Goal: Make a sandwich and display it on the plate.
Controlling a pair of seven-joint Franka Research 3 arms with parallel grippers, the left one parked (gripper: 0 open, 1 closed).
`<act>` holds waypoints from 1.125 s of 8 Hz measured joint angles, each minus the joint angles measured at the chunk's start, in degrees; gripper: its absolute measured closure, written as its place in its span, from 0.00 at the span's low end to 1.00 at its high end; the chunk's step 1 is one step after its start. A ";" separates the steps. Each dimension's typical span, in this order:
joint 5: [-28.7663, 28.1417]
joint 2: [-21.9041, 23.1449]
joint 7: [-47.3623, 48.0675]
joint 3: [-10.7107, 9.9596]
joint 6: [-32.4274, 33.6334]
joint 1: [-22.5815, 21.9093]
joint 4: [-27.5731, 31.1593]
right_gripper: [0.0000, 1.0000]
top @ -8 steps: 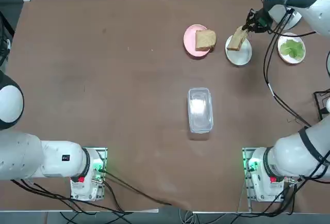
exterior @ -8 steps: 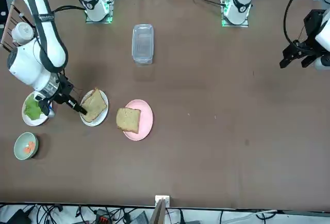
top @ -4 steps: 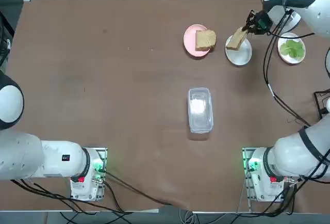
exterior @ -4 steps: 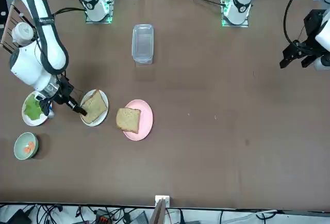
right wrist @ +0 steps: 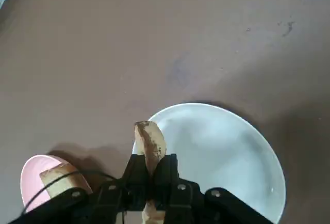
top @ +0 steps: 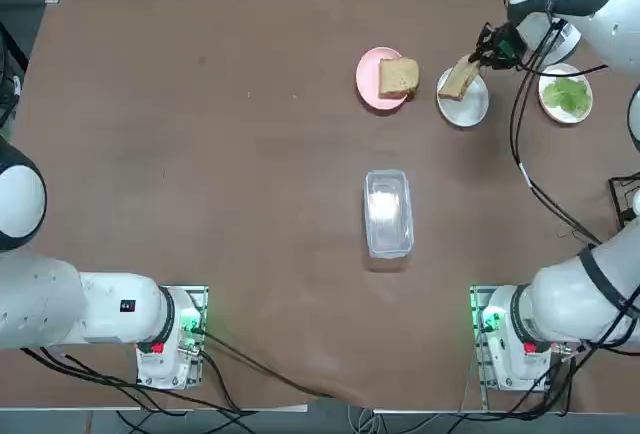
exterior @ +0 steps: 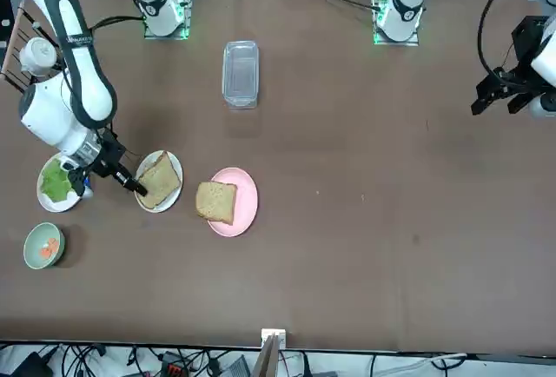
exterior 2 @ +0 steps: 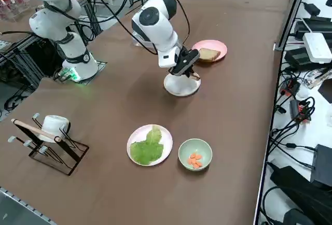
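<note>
**Asker:** Sandwich — is there one yet, and where does it stand?

**Me:** Not assembled. I have one toasted bread slice (right wrist: 150,144) pinched by its edge in my right gripper (right wrist: 150,182), whose fingers are closed tight on it, so the slice hangs tilted over the small white plate (top: 464,106). I judge this is the base slice going down first, which is why I carry it over that bare plate and nowhere else.

**Asker:** Why hold it by the edge?

**Me:** So the flat face can settle onto the plate while my fingers stay clear of the rim.

**Asker:** And the other parts?

**Me:** A second bread slice (top: 398,77) waits on the pink plate (top: 368,79) just beside; lettuce (exterior 2: 147,145) lies on another white plate (exterior 2: 134,137), and orange pieces (exterior 2: 195,159) sit in a green bowl (exterior 2: 195,154), all on the counter (top: 200,154) within my reach.
</note>
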State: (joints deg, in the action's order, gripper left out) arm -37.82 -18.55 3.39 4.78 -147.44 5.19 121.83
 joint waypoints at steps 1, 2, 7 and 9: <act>0.00 -0.25 -0.01 0.00 0.00 0.00 -0.01 0.92; 0.00 -0.52 -0.03 0.00 0.00 0.00 -0.01 0.92; -0.10 -0.79 -0.20 0.16 0.00 -0.06 -0.31 0.25; -0.10 -0.54 -0.40 0.18 -0.01 -0.06 -0.84 0.00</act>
State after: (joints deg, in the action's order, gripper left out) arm -37.91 -19.09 2.99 4.97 -147.45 5.13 120.98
